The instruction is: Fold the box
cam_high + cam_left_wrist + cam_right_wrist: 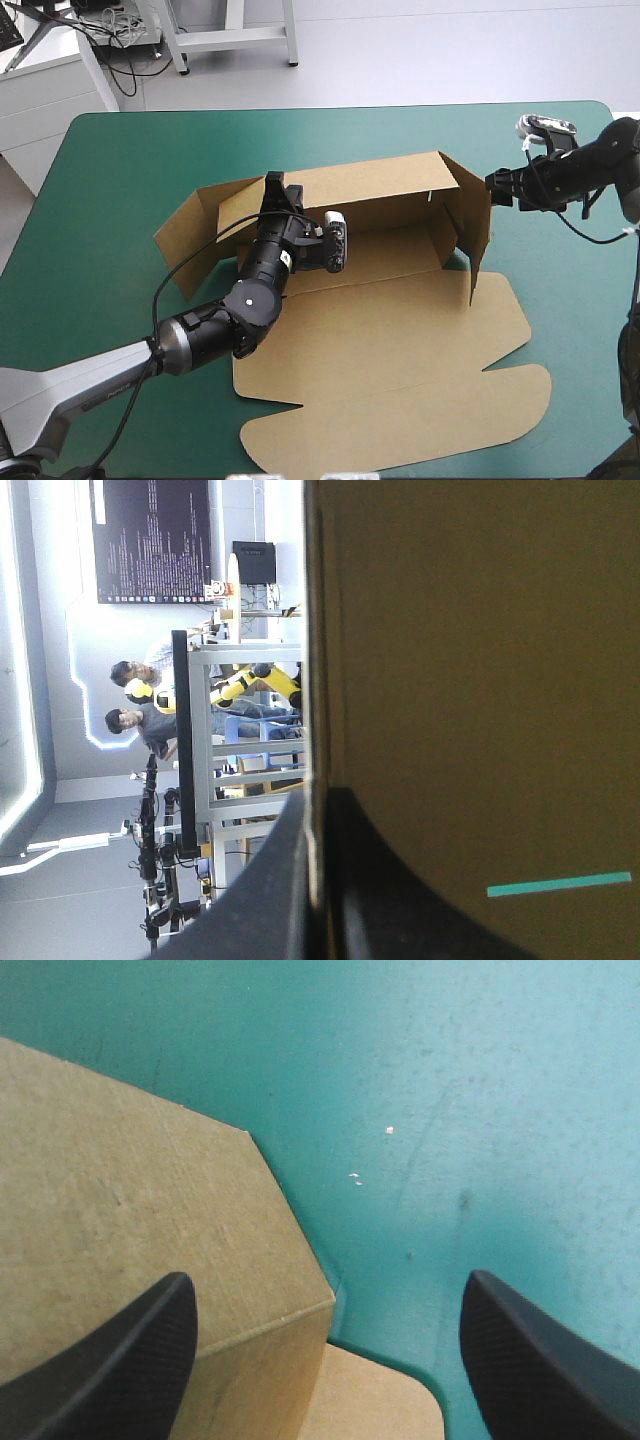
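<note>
The box (400,330), a cut sheet of brown board with rounded flaps, is spread on the bench (120,150), with its back and side walls raised and the lid flat. The back wall is pinched in the left claw (273,190), which is all but closed on it. The right claw (497,186) is held wide just outside the right wall.

Robot lab: arms (205,340), teal-green table (110,170)
</note>
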